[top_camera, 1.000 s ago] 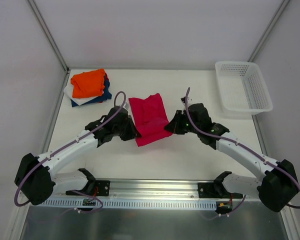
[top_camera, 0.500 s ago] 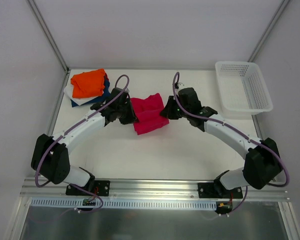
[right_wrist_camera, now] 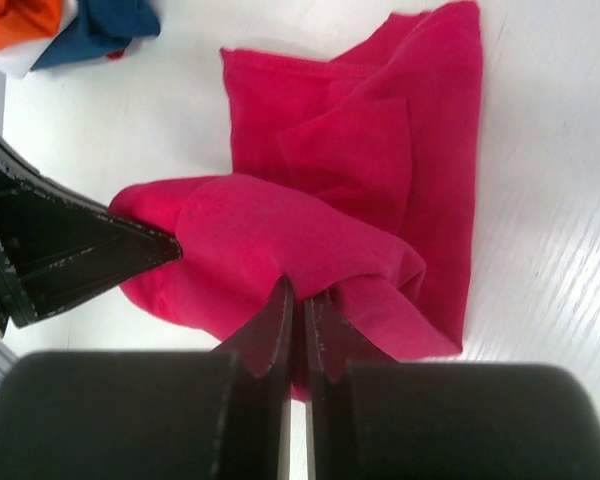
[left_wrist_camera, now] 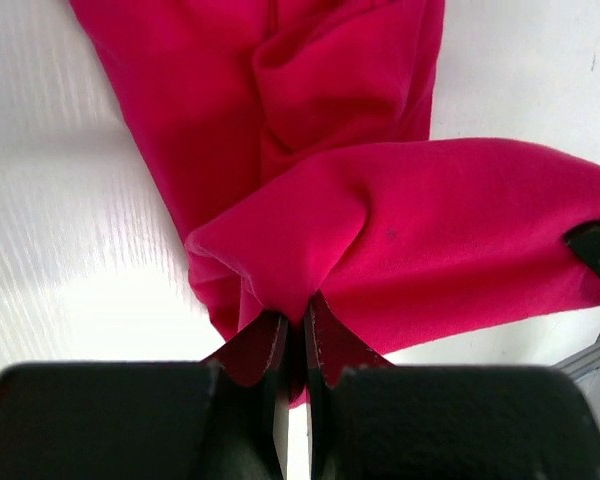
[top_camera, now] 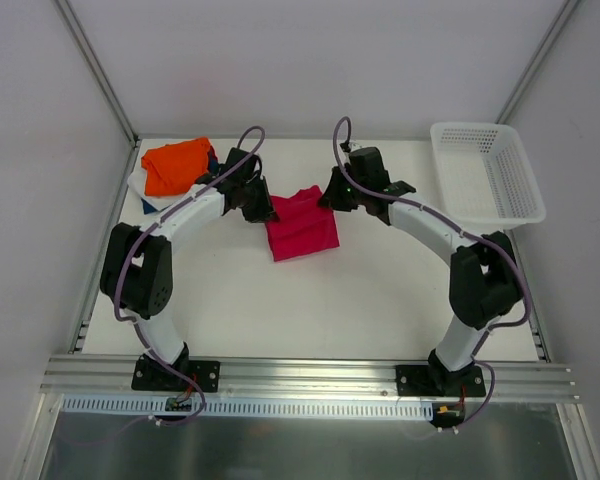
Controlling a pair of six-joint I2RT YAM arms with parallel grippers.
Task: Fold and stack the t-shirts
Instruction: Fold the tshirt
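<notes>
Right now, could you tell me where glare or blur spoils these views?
Left wrist view: glare washes out the table beside the red shirt, and the left gripper looks soft. Right wrist view: the right gripper is soft, the shirt sharp. Top view: evenly lit, sharp.

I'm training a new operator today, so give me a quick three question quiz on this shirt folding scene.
1. True or false: the left gripper and right gripper are both shut on the red t-shirt.
2. The orange t-shirt lies: A) under the red one; B) atop the folded pile; C) in a gripper.
3. Which table corner holds the white basket?
Key: 1 true; 2 B; 3 far right.
</notes>
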